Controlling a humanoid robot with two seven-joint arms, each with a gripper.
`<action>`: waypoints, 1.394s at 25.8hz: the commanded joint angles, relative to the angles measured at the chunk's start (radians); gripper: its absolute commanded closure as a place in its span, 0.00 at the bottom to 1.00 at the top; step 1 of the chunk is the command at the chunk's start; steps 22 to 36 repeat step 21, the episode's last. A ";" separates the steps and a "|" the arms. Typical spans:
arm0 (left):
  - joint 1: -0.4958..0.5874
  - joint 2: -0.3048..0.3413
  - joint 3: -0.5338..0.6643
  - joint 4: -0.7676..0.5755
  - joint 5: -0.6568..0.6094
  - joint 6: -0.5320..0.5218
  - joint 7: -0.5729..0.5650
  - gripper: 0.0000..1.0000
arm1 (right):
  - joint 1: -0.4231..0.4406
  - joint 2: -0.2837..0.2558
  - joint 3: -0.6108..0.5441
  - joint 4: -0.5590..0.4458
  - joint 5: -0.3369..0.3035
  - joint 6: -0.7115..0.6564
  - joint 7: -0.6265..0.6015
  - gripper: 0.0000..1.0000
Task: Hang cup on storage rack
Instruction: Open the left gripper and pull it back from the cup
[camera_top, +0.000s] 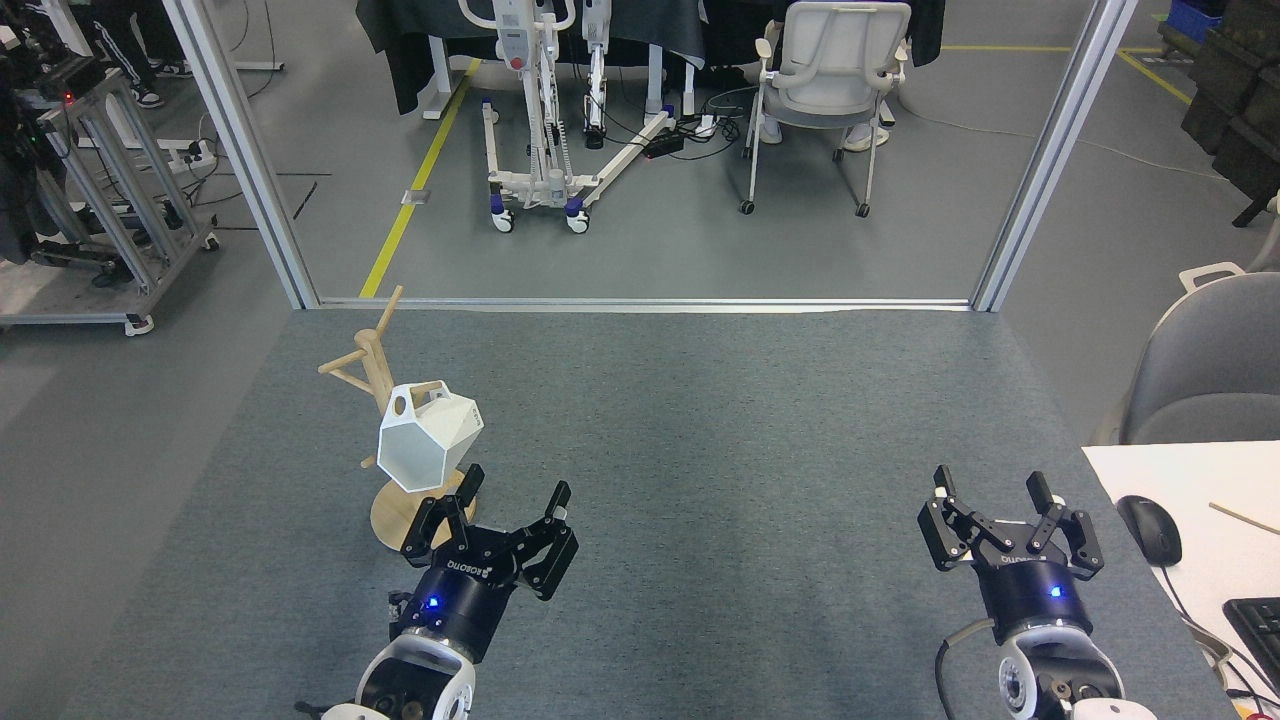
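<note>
Here, cup (430, 440) hung on storage rack (375, 372), just beyond left claw (515, 490), spread, empty.

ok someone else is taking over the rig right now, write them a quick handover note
Left gripper: open, empty, well above the table just right of the rack's base, clear of the cup.
Right gripper: open, empty, over the right side of the table, far from the job.
Cup: hanging by its handle on a peg of the storage rack, mouth tilted toward the camera, nothing holding it.
Rack: upright on its round base at the left of the grey table.
Done: the cup is on the rack and released.
Left: nothing visible beyond checking the cup sits steady and parking the arms.
</note>
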 joint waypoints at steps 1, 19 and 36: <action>-0.021 -0.012 0.000 -0.022 -0.091 0.059 -0.115 0.01 | 0.045 -0.005 0.000 -0.031 0.000 -0.004 0.000 0.01; -0.029 -0.015 0.003 -0.040 -0.098 0.267 -0.135 0.01 | 0.053 -0.002 -0.010 -0.024 -0.005 -0.001 0.000 0.01; -0.029 -0.015 0.003 -0.042 -0.098 0.266 -0.135 0.01 | 0.051 -0.002 -0.011 -0.024 -0.007 -0.001 -0.002 0.01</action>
